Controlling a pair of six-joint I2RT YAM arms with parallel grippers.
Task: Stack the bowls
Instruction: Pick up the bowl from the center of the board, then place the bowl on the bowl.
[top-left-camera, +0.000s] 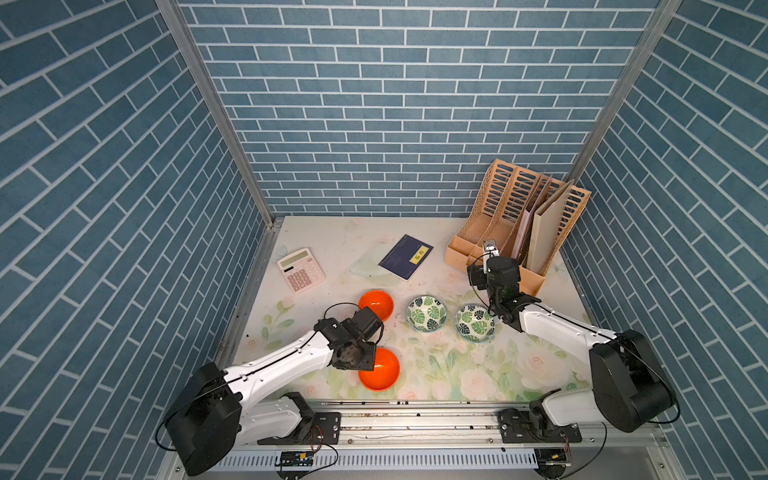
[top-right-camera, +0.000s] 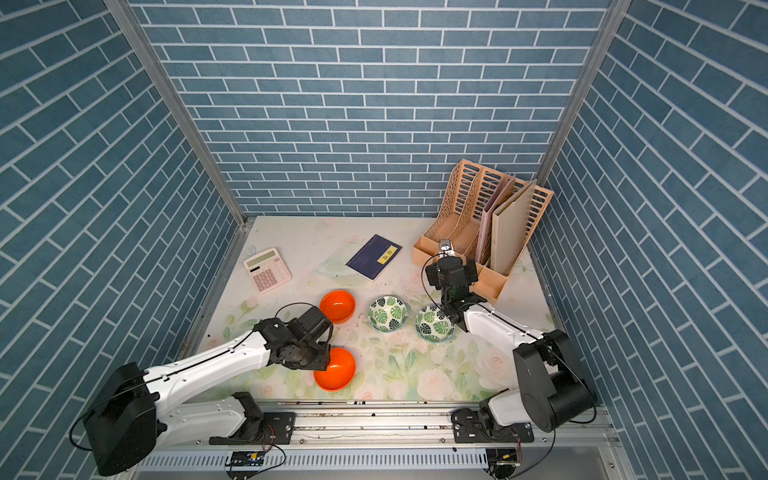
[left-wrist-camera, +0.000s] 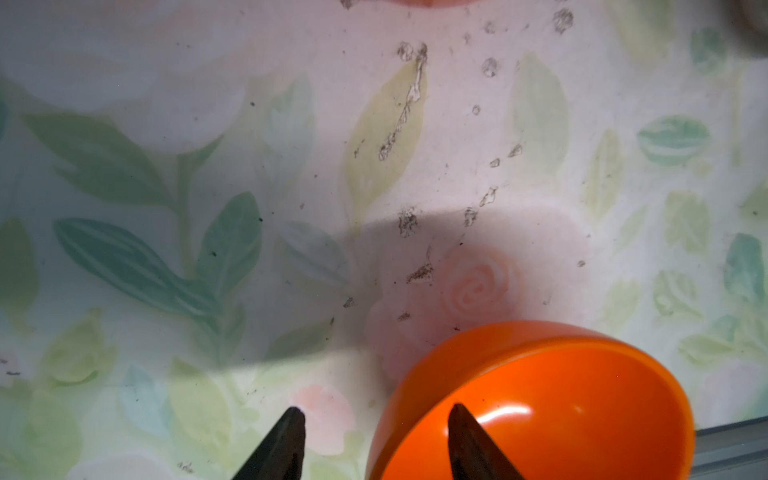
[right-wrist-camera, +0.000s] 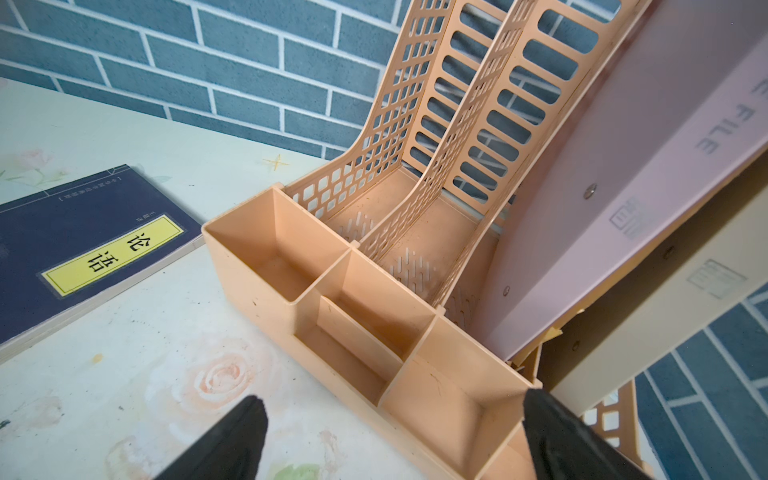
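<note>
1. Pale floral-print tabletop (top-left-camera: 457, 374): all four bowls sit on it singly, so nothing is stacked yet.
2. Peach slotted plastic file rack (top-left-camera: 494, 195) is in the far right corner with folders in it. The right gripper (right-wrist-camera: 392, 399) hovers just in front of it, jaws spread wide, empty.
3. Navy softcover book (top-left-camera: 406, 256) and pink-and-white calculator (top-left-camera: 301, 270) lie on the far side, well apart from the bowls.
4. Two white shallow bowls with dark green leaf print sit right of centre, side by side but not touching: left leaf bowl (top-left-camera: 427, 313), right leaf bowl (top-left-camera: 475, 324). The right arm overlaps the right one in both top views; I cannot tell if they touch. Risk: a careless arm swing nudges it.
5. Two glossy orange round bowls sit left of centre. The far orange bowl (top-left-camera: 376, 303) is just beyond the left wrist. The near orange bowl (top-left-camera: 384, 372) is close to the front rail.
6. The left gripper (left-wrist-camera: 376, 409) is at medium spread, straddling the near orange bowl's rim, one finger inside and one outside. There is a gap at the outer finger, so probably no grip yet.
7. Risks from here:
   - A thin pinch on a slick rim could slip, or the bowl could tip when lifted.
   - If the outer finger lands first, it shoves the bowl to the right.
   - On the lift, the wrist body could clip the far orange bowl.
</note>
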